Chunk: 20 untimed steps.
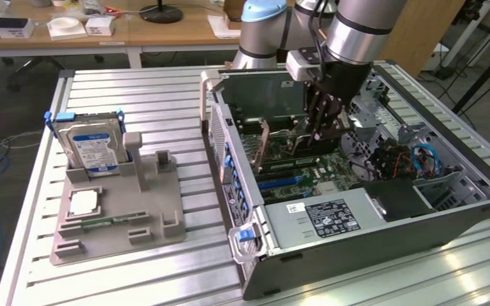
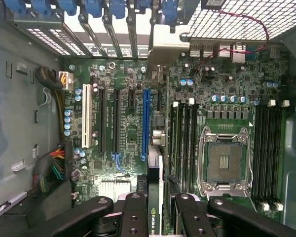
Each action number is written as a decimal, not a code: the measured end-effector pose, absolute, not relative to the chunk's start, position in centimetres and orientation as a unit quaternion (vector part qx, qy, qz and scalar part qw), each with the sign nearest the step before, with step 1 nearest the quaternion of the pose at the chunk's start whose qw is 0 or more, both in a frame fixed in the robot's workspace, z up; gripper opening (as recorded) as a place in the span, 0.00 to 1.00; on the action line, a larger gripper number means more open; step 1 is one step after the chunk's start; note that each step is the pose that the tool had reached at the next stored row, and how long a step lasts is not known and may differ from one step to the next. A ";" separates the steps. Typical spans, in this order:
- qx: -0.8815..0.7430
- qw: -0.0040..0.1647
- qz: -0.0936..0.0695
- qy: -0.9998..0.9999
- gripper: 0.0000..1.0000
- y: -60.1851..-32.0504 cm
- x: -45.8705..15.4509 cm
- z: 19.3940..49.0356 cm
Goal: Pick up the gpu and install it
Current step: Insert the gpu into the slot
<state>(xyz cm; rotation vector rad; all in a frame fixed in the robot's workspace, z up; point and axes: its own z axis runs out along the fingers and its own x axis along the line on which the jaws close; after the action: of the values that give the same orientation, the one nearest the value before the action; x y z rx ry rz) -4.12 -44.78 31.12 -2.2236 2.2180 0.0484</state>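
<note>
At the exterior view's left, a silver hard drive (image 1: 92, 143) stands in a grey holder (image 1: 155, 210) on the slatted tabletop (image 1: 143, 95), well apart from the work. Towards the exterior view's right, inside the open computer case (image 1: 449, 210), the robot's hand (image 1: 328, 124) reaches down over the motherboard (image 2: 123, 84).

The wrist view shows the hand (image 2: 159, 219) pinching the gpu (image 2: 155, 197) by its two flat faces. The card hangs edge-on, its lower edge towards the board, near one end of the long blue slot (image 2: 146, 123).

The card appears to run parallel with that slot but not squarely over it. Pressed down off-line, its connector could land on the small parts beside the slot instead of seating. The grip is a narrow pinch near one edge of a thin card, so resistance from the slot could tilt or slide it between the fingers.

The rear frame with its blue clips (image 2: 96, 7) is close. The card's end bracket may catch there if it comes in askew.

On the slot's other side lie the memory slots (image 2: 185, 143) and an open processor socket (image 2: 226, 163), both easily damaged by a stray corner.
</note>
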 end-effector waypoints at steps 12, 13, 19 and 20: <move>-0.708 0.000 0.015 0.706 0.26 -44.8 -5.2 30.5; -0.708 0.000 0.015 0.706 0.26 -44.8 -5.3 30.4; -0.708 0.000 0.015 0.706 0.26 -45.0 -5.7 29.8; -0.708 0.000 0.015 0.706 0.26 -45.1 -5.8 29.7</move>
<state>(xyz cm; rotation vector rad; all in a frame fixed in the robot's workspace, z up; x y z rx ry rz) -5.78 -45.12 29.71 -2.2243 2.2187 0.0468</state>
